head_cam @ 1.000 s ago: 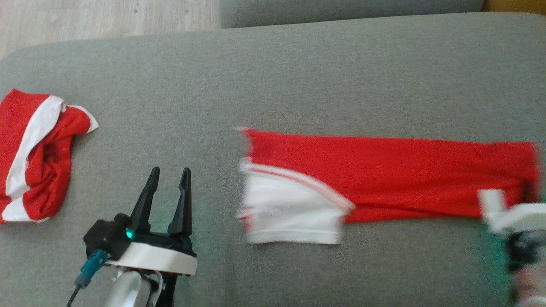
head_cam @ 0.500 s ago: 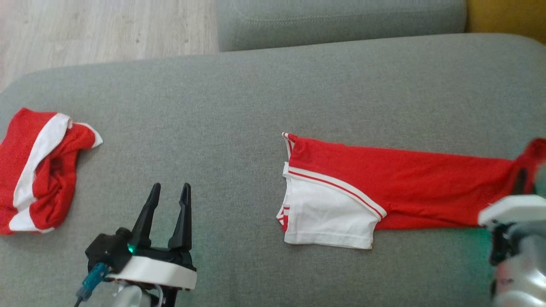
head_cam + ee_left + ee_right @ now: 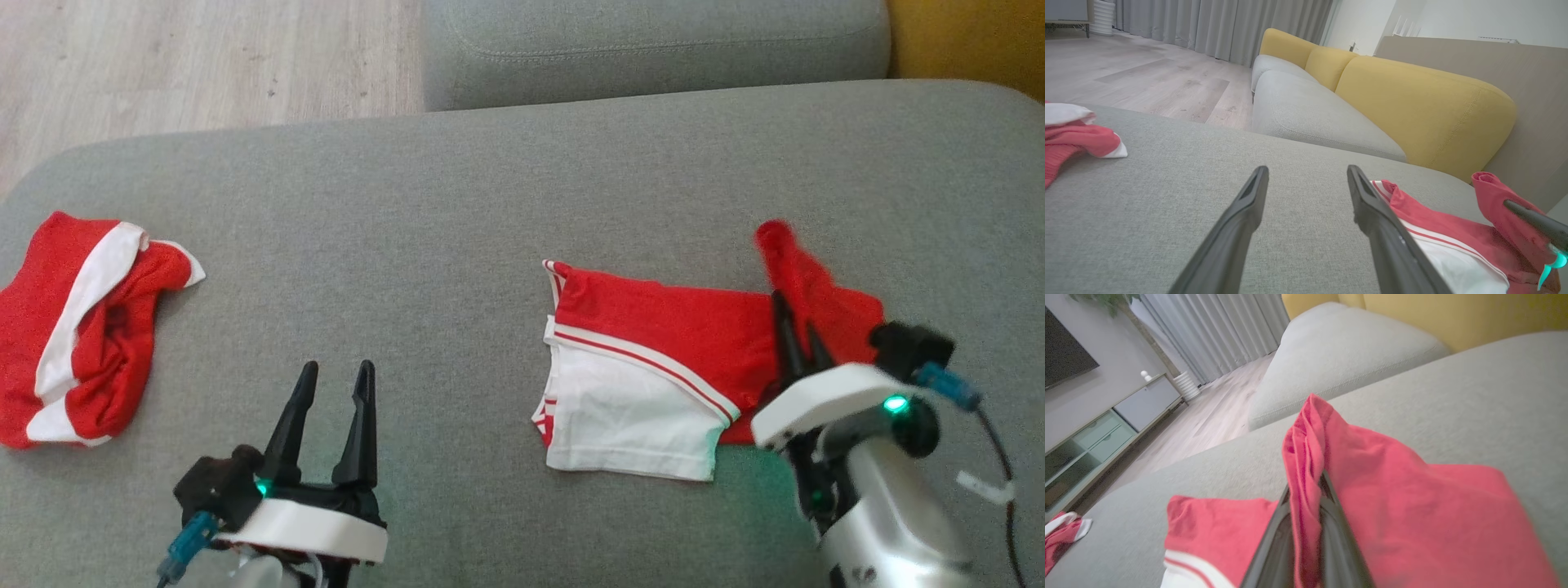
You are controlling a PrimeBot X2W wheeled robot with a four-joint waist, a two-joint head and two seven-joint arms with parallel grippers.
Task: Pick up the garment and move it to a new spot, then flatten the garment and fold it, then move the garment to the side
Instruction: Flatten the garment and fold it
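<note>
The right gripper, clamped on the red end of the red-and-white fabric garment, has lifted that end and swung it leftward within the last 1 second, so the fold looks underway. The garment lies mid-right on the grey fabric sofa cushion, long axis left-right, white end pointing left. The left gripper hovers spread, empty.

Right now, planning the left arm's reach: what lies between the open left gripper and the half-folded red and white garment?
Nothing: the head view shows bare grey sofa cushion between the left gripper and the red and white garment.
</note>
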